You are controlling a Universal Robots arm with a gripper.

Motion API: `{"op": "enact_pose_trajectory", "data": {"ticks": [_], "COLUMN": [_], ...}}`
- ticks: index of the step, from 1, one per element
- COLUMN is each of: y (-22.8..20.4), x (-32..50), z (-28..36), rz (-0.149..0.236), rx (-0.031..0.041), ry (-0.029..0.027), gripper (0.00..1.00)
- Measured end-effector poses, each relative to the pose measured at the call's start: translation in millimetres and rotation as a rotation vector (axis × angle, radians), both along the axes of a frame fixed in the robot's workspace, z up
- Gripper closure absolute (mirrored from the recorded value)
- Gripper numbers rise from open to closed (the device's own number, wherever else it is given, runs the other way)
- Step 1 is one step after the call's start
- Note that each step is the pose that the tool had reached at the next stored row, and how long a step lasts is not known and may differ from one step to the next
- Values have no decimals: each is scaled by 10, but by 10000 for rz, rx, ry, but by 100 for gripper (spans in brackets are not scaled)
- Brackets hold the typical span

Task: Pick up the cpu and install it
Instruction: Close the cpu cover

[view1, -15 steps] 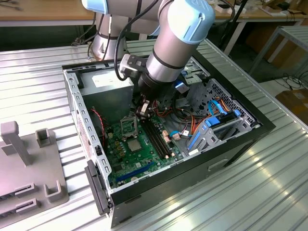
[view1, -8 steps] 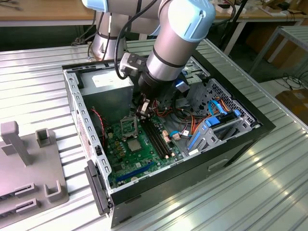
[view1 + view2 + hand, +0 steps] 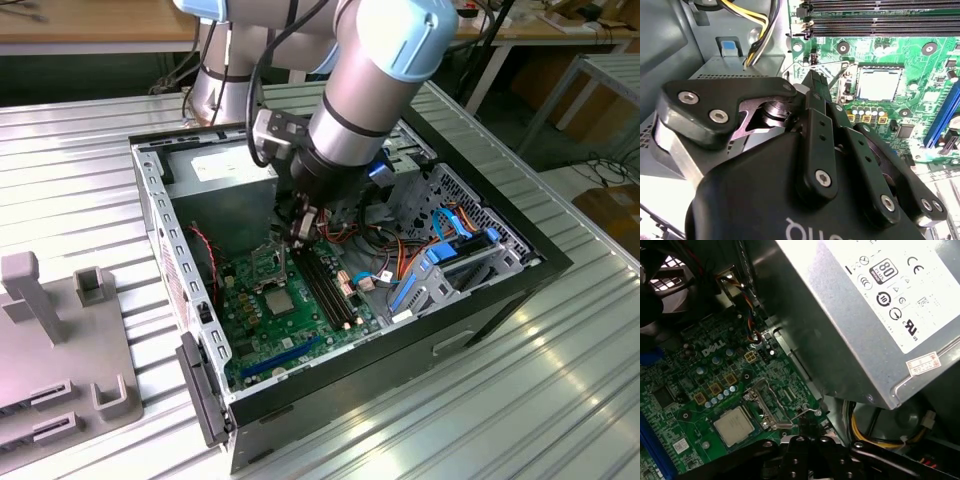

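Note:
The cpu (image 3: pixel 277 302) is a silver-grey square lying flat in the socket on the green motherboard (image 3: pixel 300 340), inside the open computer case. Both wrist views show the cpu (image 3: pixel 879 84) (image 3: pixel 734 426) with the socket's metal frame (image 3: pixel 765 405) and thin wire lever (image 3: pixel 807 412) beside it. My gripper (image 3: pixel 300 232) hangs low in the case, a little behind the socket. Its fingers look shut, and their tips (image 3: pixel 812 79) (image 3: pixel 807 429) come to a point right at the lever's free end. Nothing shows between them. The cpu is apart from the gripper.
The grey power supply (image 3: pixel 865 315) stands close beside the gripper, with yellow and black cables (image 3: pixel 762 25) running past. Long black memory slots (image 3: pixel 880 20) lie beyond the socket. Blue and orange cables and a drive cage (image 3: pixel 450 265) occupy the case's other end. A grey fixture (image 3: pixel 50 340) sits at the exterior view's left.

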State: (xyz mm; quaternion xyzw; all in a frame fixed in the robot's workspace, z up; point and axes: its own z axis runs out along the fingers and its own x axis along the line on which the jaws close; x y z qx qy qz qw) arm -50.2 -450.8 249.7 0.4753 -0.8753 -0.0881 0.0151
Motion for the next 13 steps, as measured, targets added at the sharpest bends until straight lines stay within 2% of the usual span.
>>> {"op": "enact_pose_trajectory", "data": {"ticks": [13], "y": [-66], "x": [-1], "z": [0], "rz": [208], "rx": [0], "ry": [1], "gripper": [89]}}
